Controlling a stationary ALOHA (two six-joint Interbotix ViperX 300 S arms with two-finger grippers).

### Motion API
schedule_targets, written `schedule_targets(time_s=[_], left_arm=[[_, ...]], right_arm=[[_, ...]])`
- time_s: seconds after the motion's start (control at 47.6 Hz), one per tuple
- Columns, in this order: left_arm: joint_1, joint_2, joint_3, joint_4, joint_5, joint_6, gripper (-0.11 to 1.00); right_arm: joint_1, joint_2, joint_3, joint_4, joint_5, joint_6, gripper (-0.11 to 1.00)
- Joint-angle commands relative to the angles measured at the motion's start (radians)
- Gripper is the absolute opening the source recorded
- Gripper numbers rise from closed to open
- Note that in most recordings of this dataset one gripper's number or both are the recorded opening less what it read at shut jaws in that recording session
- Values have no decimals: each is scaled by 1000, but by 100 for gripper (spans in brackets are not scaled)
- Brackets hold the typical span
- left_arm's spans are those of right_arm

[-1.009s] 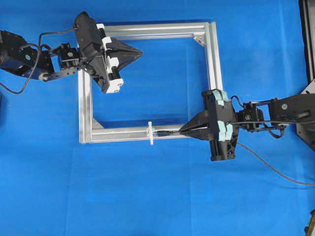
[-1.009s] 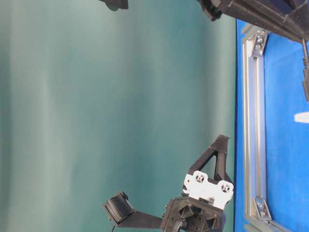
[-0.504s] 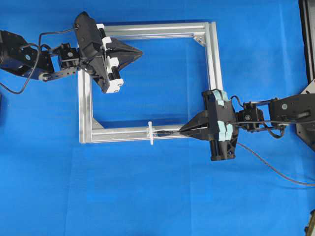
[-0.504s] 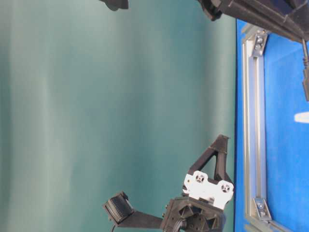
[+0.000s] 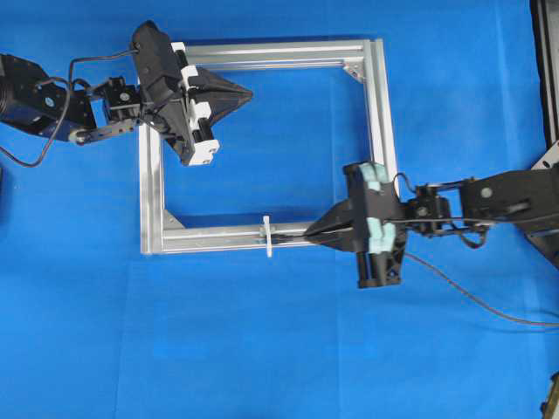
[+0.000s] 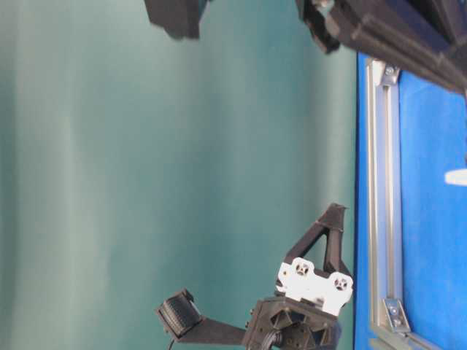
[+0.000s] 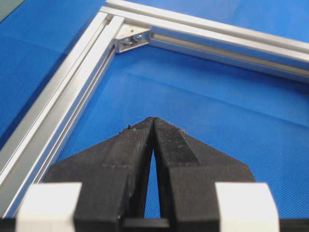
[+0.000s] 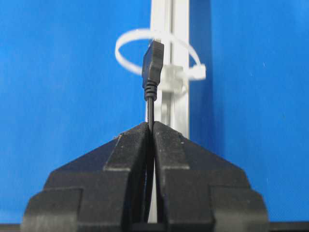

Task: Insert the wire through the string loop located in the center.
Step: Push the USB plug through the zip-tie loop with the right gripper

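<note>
The wire (image 5: 472, 295) is a thin black cable, and my right gripper (image 5: 309, 236) is shut on it just behind its dark plug (image 8: 153, 63). The plug points along the silver frame's (image 5: 377, 122) bottom bar at the string loop (image 5: 268, 237). In the right wrist view the plug tip lies within the outline of the white string loop (image 8: 118, 50), over the bar (image 8: 175, 19). Whether it has entered I cannot tell. My left gripper (image 5: 249, 92) hangs shut and empty over the frame's top left corner, its tips (image 7: 153, 120) above blue cloth.
Corner brackets (image 5: 354, 68) (image 5: 172, 223) sit inside the frame's corners. A dark edge (image 5: 546, 70) runs down the far right. The wire trails off to the lower right over the blue cloth. The table-level view shows the frame bar (image 6: 383, 182) and a green backdrop.
My right gripper has slid left along the bottom bar with the wire, bringing the plug up to the loop. The left arm has not moved.
</note>
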Motion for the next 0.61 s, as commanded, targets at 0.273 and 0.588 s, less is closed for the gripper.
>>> schedule_targets(time_s=[0.273, 0.588], left_arm=[[-3, -32, -5, 2, -5, 0, 0], [-3, -32, -3, 2, -6, 0, 0]], right_arm=[[-2, 83, -135, 2, -6, 0, -2], [-2, 98, -152, 2, -6, -2, -2]])
